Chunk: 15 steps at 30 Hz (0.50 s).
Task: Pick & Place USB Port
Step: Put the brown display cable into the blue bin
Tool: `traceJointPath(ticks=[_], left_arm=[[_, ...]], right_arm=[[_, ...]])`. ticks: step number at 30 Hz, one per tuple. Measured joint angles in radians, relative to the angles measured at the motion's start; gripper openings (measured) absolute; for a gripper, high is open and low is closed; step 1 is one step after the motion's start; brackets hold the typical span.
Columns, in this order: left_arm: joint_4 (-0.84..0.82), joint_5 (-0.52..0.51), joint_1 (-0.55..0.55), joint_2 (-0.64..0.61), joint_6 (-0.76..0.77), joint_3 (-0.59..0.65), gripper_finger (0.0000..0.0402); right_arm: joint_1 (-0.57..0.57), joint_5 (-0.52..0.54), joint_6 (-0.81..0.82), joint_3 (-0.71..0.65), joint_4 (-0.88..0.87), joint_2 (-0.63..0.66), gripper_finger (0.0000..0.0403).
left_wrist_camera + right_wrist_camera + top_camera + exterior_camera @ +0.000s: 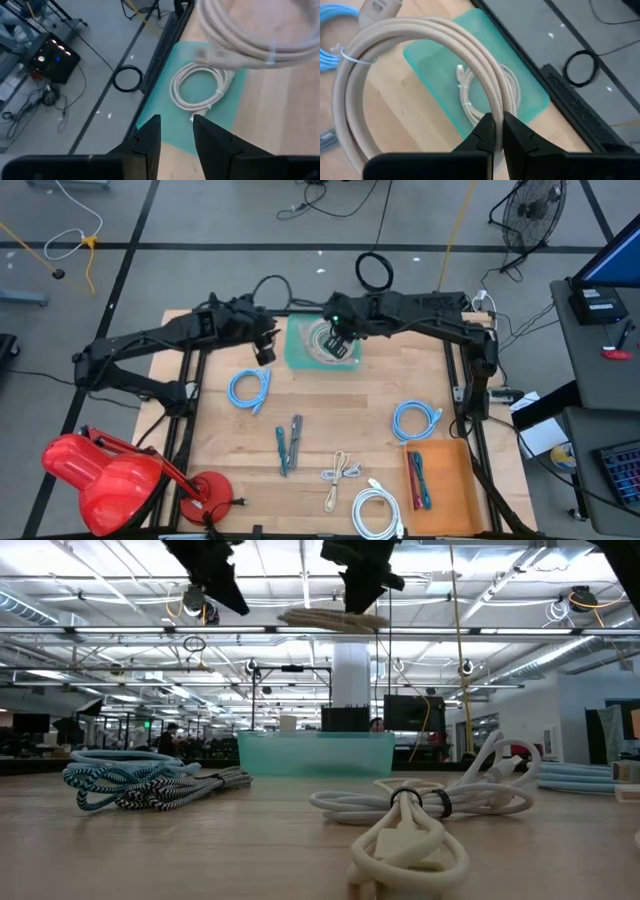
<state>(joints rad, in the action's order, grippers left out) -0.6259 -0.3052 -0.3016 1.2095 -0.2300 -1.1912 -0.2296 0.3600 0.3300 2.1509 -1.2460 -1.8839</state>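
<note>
R gripper (498, 131) pinches beige cable coil (415, 35) above teal bin (300, 350), for drop-in. L gripper (176, 131) beside bin, narrowly parted, empty.

Bright overhead light, perhaps slightly soft.

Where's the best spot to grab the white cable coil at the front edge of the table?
Grip the white coil across its bundled strands on one side of the loop, coming straight down from above. It lies flat on the table with an open centre, so one finger can drop inside the loop.
</note>
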Motion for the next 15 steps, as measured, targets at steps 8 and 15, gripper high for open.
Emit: traceJointPath(ticks=[8,15], left_arm=[[0.13,0.103,0.017,0.106,0.124,-0.092,0.0118],[0.135,0.541,-0.183,0.133,0.674,-0.084,0.0118]], right_arm=[[0.027,0.113,0.017,-0.007,-0.051,0.003,0.0007],[0.041,0.199,0.023,-0.007,-0.102,0.003,0.0006]])
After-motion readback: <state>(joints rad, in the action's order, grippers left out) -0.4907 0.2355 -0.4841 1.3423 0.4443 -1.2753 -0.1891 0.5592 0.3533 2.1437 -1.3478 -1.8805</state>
